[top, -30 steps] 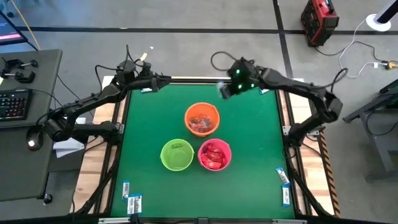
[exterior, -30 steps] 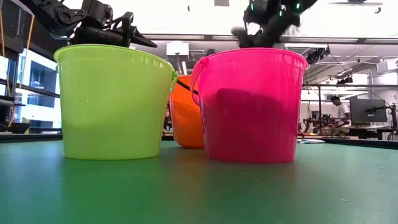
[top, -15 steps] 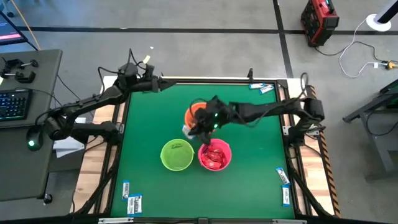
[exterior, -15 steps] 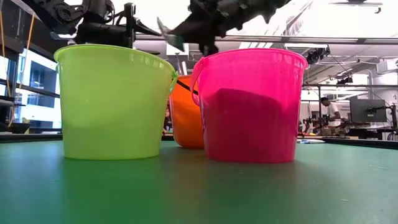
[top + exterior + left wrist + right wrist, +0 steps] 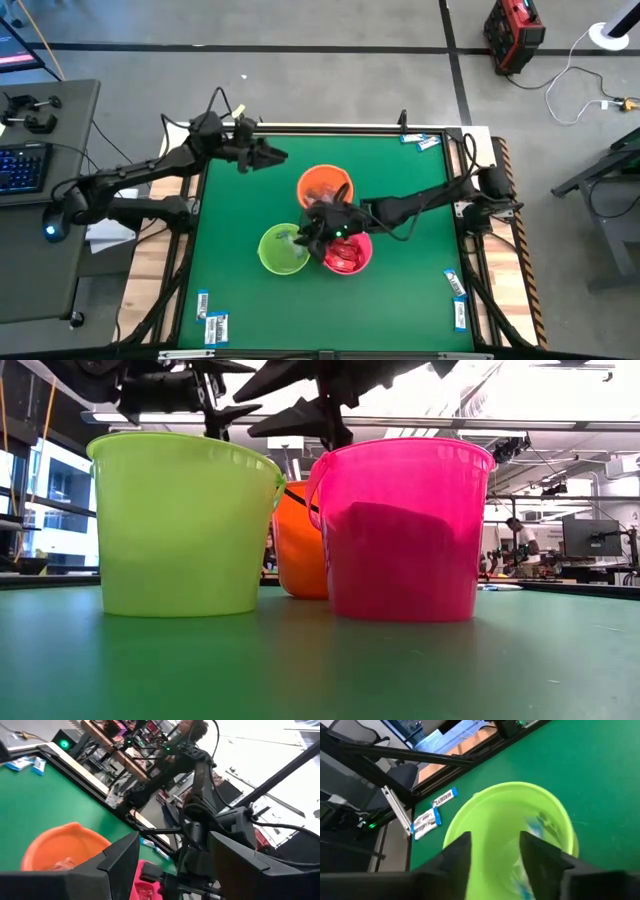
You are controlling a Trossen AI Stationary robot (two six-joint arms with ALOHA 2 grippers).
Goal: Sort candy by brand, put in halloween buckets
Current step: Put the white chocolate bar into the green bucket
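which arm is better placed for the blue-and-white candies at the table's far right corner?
Probably left. The left gripper is open, nothing between its fingers, at the far side; the right gripper is over the green bucket. Candies lie nearer the right arm's base, though.

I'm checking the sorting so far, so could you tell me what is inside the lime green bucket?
The right wrist view shows blurred blue-and-white candy low in the lime green bucket. The open right gripper above it covers part of the bottom, so no count is possible.

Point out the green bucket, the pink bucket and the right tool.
Green bucket (image 5: pixel 180 530), low view, front wall.
Pink bucket (image 5: pixel 405 535), low view, front wall.
Right tool (image 5: pixel 308 232), high view, midway between its fingertips, over the green bucket's rim.
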